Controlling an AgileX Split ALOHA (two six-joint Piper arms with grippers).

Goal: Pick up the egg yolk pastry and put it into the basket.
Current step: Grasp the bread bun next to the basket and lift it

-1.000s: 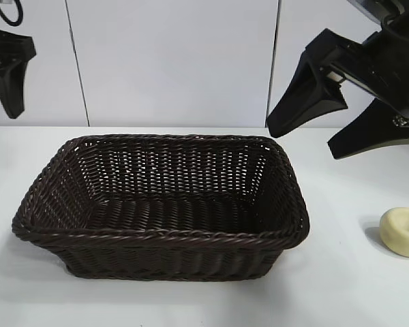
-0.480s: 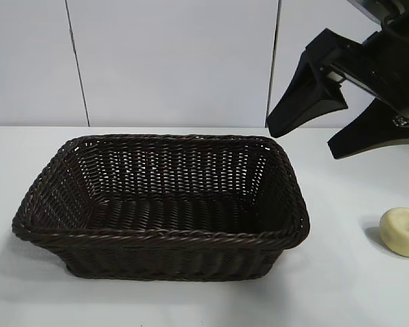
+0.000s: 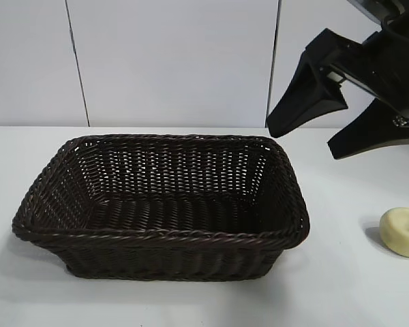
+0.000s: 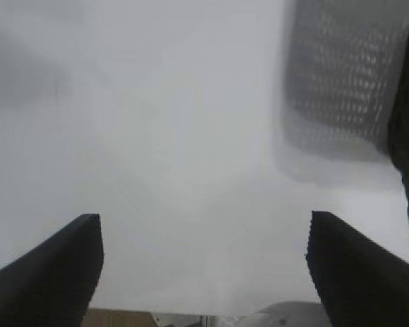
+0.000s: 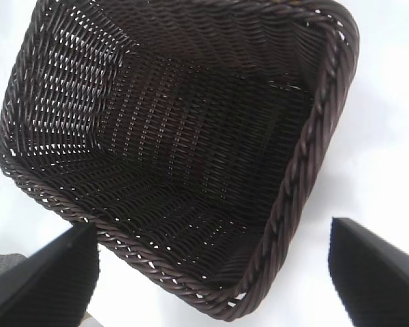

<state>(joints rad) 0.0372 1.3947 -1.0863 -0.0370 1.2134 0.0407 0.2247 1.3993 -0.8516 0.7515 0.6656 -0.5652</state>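
The egg yolk pastry (image 3: 402,231), a small pale yellow puck, lies on the white table at the far right, well clear of the basket. The dark brown wicker basket (image 3: 157,235) stands mid-table and nothing shows inside it. My right gripper (image 3: 303,142) hangs open in the air above the basket's back right corner, up and to the left of the pastry. In the right wrist view the basket's rim (image 5: 307,157) lies below my open right gripper (image 5: 211,228). My left gripper (image 4: 204,231) is open over bare table, with the basket (image 4: 341,88) blurred off to one side.
A white panelled wall (image 3: 177,61) rises behind the table. White tabletop (image 3: 347,286) runs between the basket and the pastry and along the front.
The left gripper, seen at the exterior view's upper left a second ago, has gone out of that view. The right gripper, basket and pastry have not moved.
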